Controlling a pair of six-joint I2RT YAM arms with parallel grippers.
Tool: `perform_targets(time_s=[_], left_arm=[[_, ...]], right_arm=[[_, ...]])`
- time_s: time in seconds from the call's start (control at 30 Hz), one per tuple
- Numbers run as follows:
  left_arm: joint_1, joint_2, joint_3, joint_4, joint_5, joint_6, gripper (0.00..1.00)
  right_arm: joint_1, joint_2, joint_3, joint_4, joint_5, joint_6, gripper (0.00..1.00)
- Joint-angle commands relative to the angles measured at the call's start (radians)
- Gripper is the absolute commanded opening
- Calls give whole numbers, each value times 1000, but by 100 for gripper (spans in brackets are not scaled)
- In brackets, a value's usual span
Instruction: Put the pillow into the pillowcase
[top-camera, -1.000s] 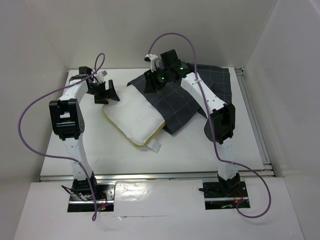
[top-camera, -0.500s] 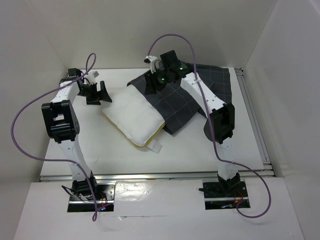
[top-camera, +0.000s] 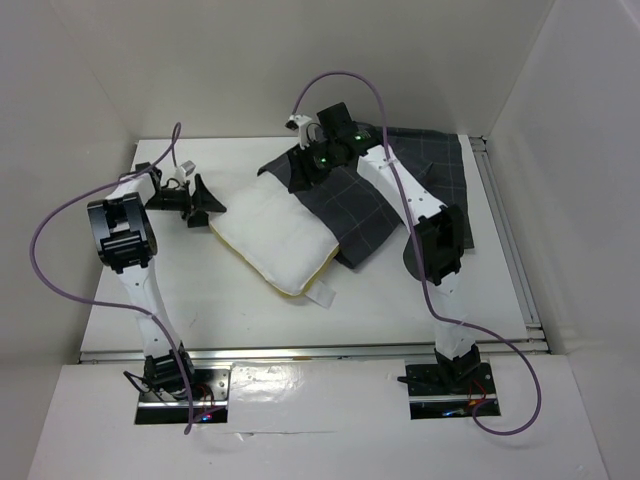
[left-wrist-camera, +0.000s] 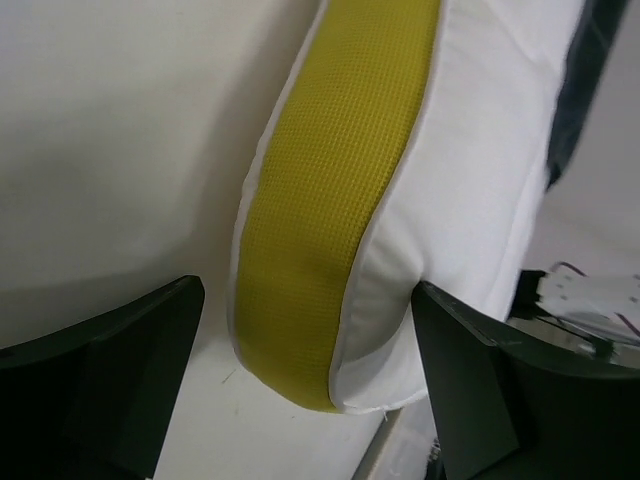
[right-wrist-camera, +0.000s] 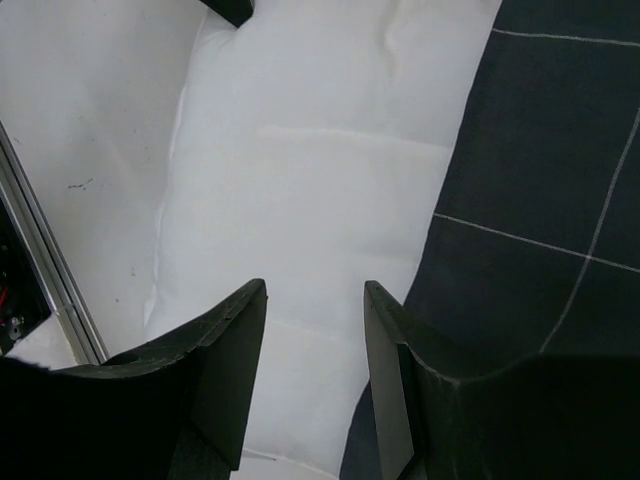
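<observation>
Since a second ago the left arm has shifted its elbow a little to the left and turned the left gripper (top-camera: 210, 197) to face the pillow (top-camera: 270, 235) from the left. The pillow itself has slid a little to the right, carrying its small tag (top-camera: 325, 298) with it over the table (top-camera: 200, 300).

At the near end, the pillow's corner with the tag lies bare on the table, well outside any cloth. Further in, the left gripper is released, fingers spread wide. Its wrist view shows the pillow's corner with the yellow band (left-wrist-camera: 330, 200) framed between them and not yet pinched.

Beyond that, the right gripper (top-camera: 297, 172) hangs over the pillow's far end, right at the edge of the pillowcase (top-camera: 420, 165). Its fingers stand half apart with white pillow showing in the gap, and nothing is seen clamped. The dark cloth overlaps the pillow's far right side and spreads away to the back corner. Whether that end sits inside the opening cannot be told.

Most of the pillow is still uncovered, so the stuffing looks barely begun. The left arm seems set to grab the corner and push.
</observation>
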Motion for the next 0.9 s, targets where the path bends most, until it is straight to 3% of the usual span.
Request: perform_targets(time_s=[0.0,0.37,0.43,0.47,0.5,0.53,0.57,0.73,0.87], left_arm=[[-12,64,63,-127,245,101,100],[-12,75,62,-172,328,159,100],[-21,75,62,-186,351,178,84],[-21,75,77,-218,362,199,71],[-30,84,89,-241,362,234,53],[-30,84,120,-264,339,244,9],[-30,75,120,-275,325,244,1],[-66,-67,120,-189,173,233,0],[-125,-248,102,-57,-39,212,0]], right_arm=[[22,3,51,-19,-4,-11,51],[22,3,51,-19,6,-20,51],[22,3,51,-19,6,-20,51],[22,12,51,-19,6,-20,51],[22,12,51,-10,6,-20,50],[22,12,51,-10,6,-20,50],[22,12,51,-10,6,-20,50],[22,12,71,22,48,-11,50],[22,-14,71,102,72,36,51]])
